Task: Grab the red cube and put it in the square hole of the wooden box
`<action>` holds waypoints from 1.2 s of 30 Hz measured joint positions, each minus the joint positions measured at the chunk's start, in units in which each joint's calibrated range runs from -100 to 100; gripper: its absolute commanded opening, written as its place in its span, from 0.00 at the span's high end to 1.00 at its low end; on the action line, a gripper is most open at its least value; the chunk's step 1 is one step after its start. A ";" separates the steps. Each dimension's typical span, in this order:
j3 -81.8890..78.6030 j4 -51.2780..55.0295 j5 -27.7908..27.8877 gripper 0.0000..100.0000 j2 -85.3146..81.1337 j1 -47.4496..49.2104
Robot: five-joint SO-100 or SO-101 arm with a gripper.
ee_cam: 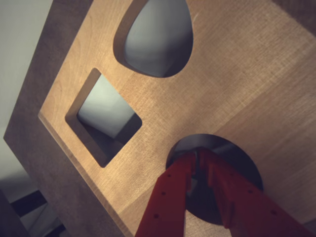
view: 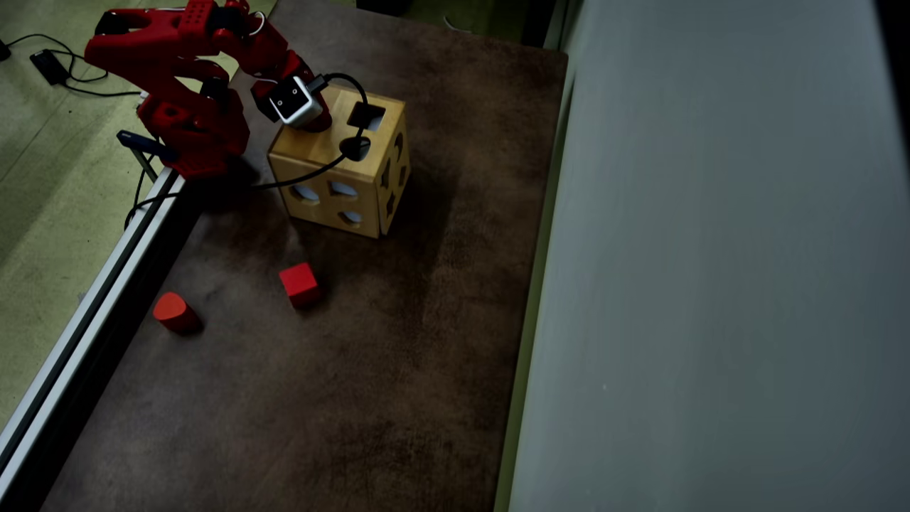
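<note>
wooden box [view: 341, 178] on the table [view: 398, 370] in the overhead view, gripper [ee_cam: 197, 165] over its top, square hole [view: 367, 116] in that top, red cube [view: 299, 284] on the table below the box, rounded block [view: 173, 311] lower left of the box

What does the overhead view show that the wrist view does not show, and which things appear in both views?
Only the overhead view shows the small red cube and the orange-red block with a rounded top, both lying on the dark brown table, apart from the box; also the red arm's base. Only the wrist view shows the red gripper's fingertips close together over the round hole. Both views show the red gripper, the light-tan wooden box, its square hole and its teardrop-shaped hole.
</note>
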State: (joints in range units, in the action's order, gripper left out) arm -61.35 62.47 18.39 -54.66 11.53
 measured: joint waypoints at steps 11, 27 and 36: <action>45.87 34.30 -17.78 0.98 -40.59 -1.08; 47.95 34.87 -18.22 0.98 -41.02 -0.29; 47.95 34.87 -18.22 0.98 -41.02 -0.29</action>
State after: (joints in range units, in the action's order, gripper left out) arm -13.41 97.34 0.17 -95.68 11.25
